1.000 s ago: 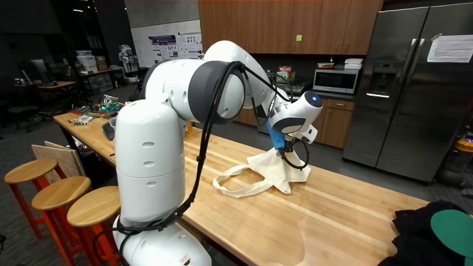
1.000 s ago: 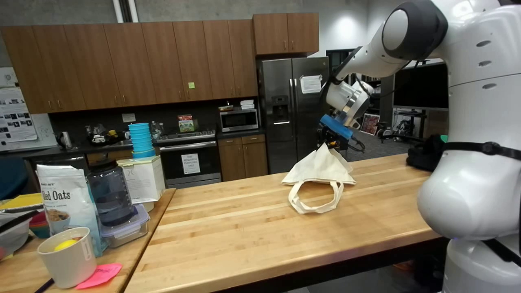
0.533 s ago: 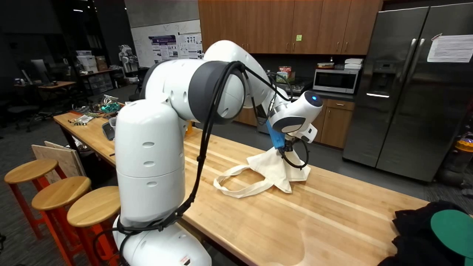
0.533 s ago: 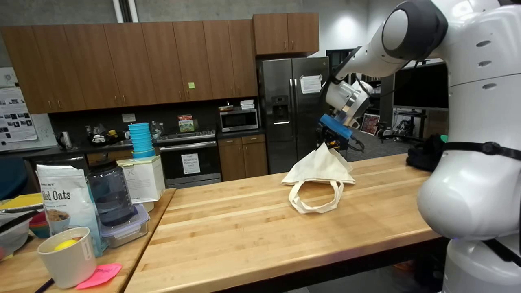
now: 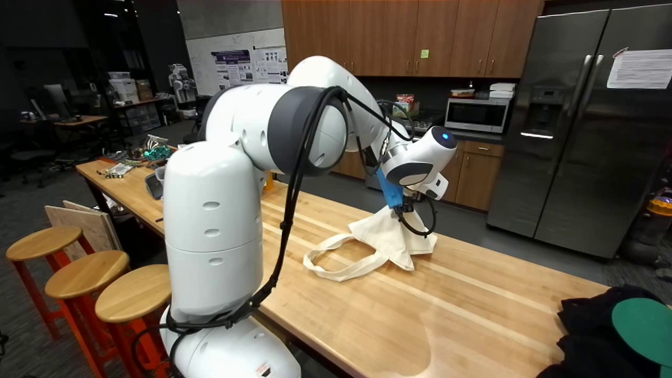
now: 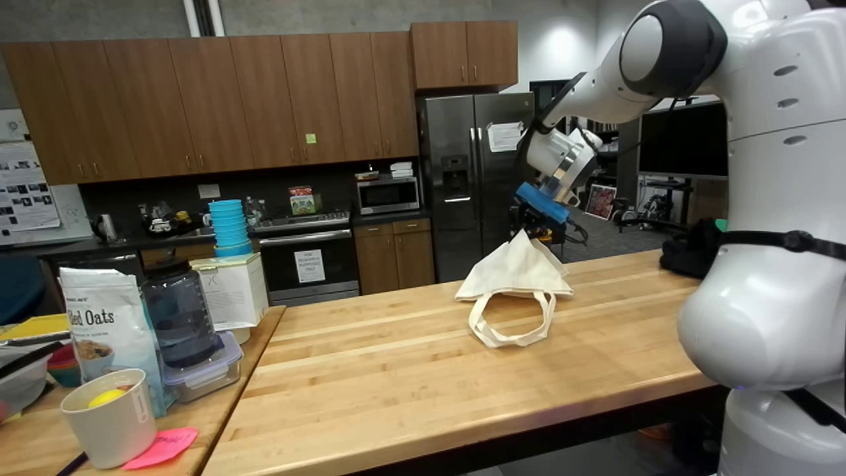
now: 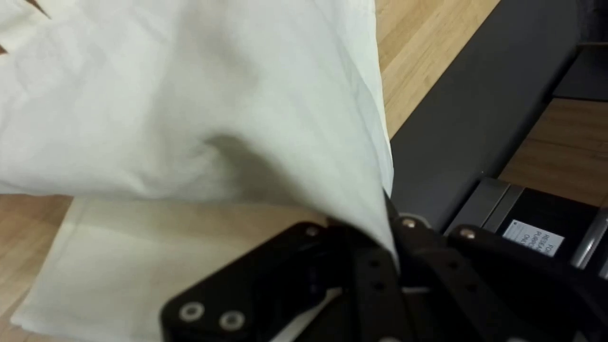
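A cream cloth tote bag (image 5: 386,233) is on the wooden table (image 5: 472,315), pulled up into a peak at its top. My gripper (image 7: 389,228) is shut on a fold of this cloth, which runs in between the dark fingers in the wrist view. The fingertips are partly covered by the fabric there. In an exterior view the bag (image 6: 512,271) has its lower edges resting on the tabletop, and a strap loop (image 6: 512,340) lies flat in front of it. The blue part (image 6: 542,201) on the wrist is just above the peak.
Dark cloth with a green disc (image 5: 643,331) lies at the table's near right end. On an adjoining table stand an oats bag (image 6: 112,330), a mug (image 6: 112,416), a dark jug (image 6: 177,311) and a lidded container (image 6: 205,370). Several stools (image 5: 86,273) stand beside the table.
My gripper and the bag's raised top have shifted slightly to the left in both exterior views, mostly in the last half second. The strap loop has barely moved, and the grip is unchanged.
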Robot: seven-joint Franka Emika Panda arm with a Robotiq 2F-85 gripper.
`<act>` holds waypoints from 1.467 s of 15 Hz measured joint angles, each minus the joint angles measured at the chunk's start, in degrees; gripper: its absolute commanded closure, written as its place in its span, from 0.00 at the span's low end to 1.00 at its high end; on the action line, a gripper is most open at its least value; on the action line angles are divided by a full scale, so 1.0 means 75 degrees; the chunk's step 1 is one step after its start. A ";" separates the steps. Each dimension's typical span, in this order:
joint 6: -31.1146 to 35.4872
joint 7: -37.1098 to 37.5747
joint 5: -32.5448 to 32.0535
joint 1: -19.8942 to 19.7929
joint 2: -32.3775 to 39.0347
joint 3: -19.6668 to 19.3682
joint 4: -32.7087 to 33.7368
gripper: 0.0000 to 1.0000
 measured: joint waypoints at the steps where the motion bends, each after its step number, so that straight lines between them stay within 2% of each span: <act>1: -0.0061 0.0000 -0.0002 0.0002 0.0000 0.0001 0.0030 0.99; 22: -0.0170 0.0147 -0.0687 0.0803 0.0000 0.0529 0.0344 0.99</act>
